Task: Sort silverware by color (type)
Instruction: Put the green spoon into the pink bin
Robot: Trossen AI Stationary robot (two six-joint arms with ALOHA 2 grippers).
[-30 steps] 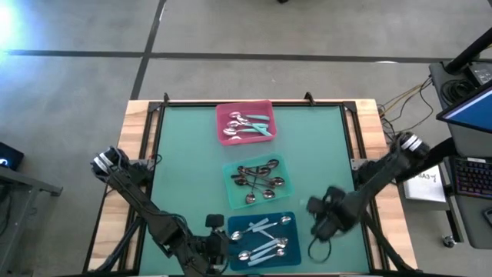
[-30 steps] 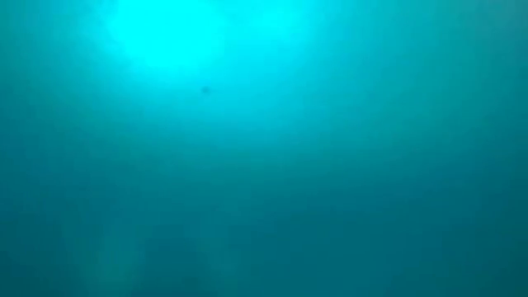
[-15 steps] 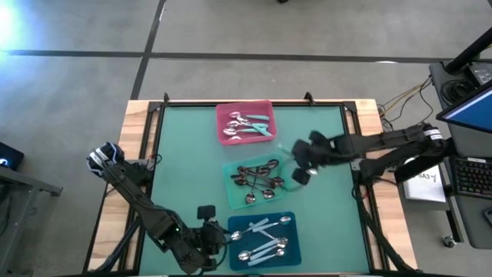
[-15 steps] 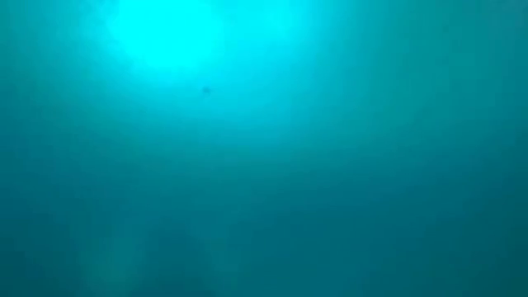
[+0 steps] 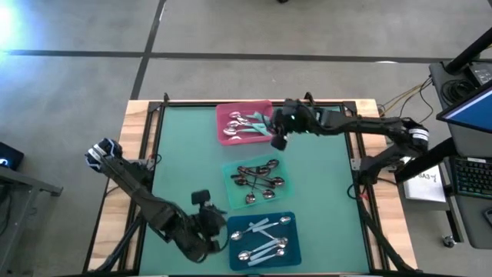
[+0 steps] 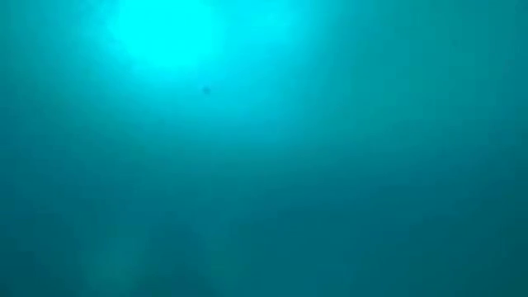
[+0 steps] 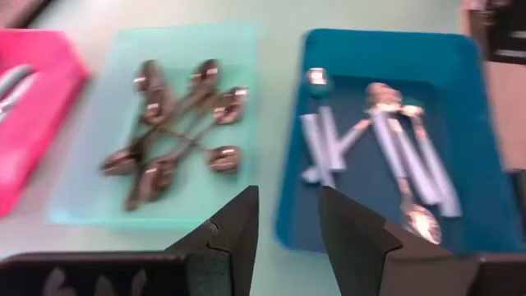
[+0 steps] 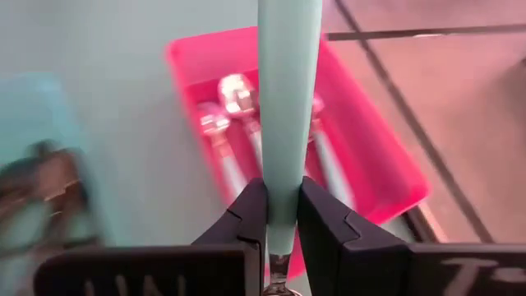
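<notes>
— While the right gripper (image 8: 281, 215) hangs at the pink tray (image 5: 265, 108) near the top centre of the high view, its fingers are clenched on a teal-handled spoon (image 8: 288, 99).

— What's around it?

— More teal spoons (image 5: 247, 123) lie in that pink tray. Just below, the mint tray (image 5: 231, 171) holds dark spoons (image 5: 258, 181), and the blue tray (image 5: 290, 240) at the bottom holds pale blue spoons (image 5: 265, 238).

— And the other arm?

— The left gripper (image 7: 285, 238) sits at the lower left beside the blue tray, fingers apart, empty. The low view shows only a teal blur.
</notes>
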